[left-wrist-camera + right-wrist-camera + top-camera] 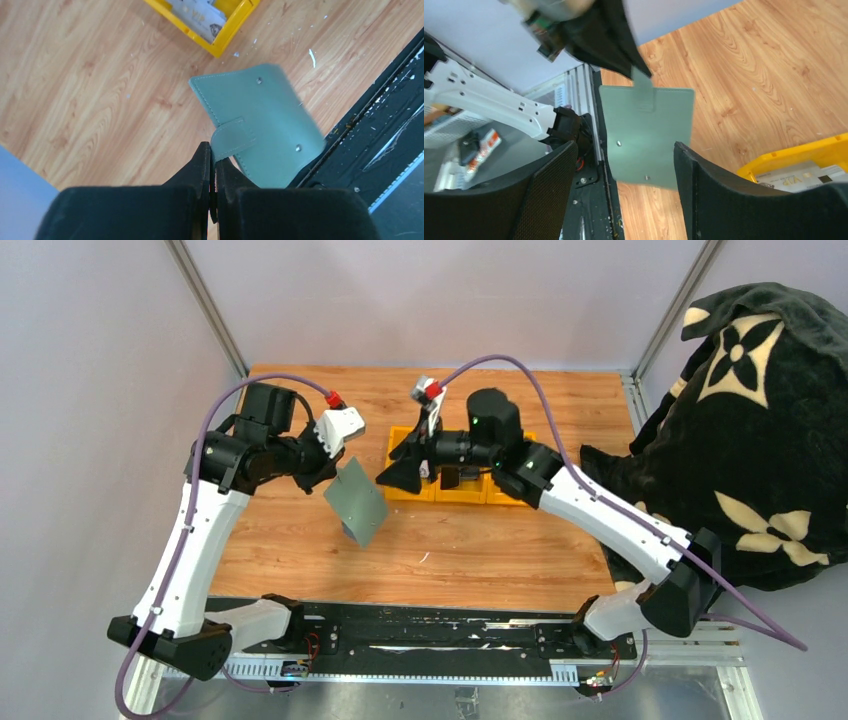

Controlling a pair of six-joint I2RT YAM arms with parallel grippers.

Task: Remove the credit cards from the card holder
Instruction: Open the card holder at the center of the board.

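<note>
The card holder [357,502] is a flat sage-green wallet that hangs tilted above the table. My left gripper [327,473] is shut on its strap tab, and the holder [260,120] dangles beyond the pinched fingertips [214,152]. My right gripper [396,468] stands open to the holder's right, over the yellow bin's left end. In the right wrist view the holder [646,135] hangs ahead of the wide-apart jaws [624,150], untouched by them. Pale credit cards [197,15] [794,177], one printed VIP, lie in the bin. No card shows sticking out of the holder.
The yellow three-compartment bin [460,497] [235,27] [794,152] sits mid-table under the right wrist. A black blanket with cream flowers [760,420] is heaped beyond the table's right edge. The black base rail [420,625] runs along the near edge. Grey walls stand behind and to the left.
</note>
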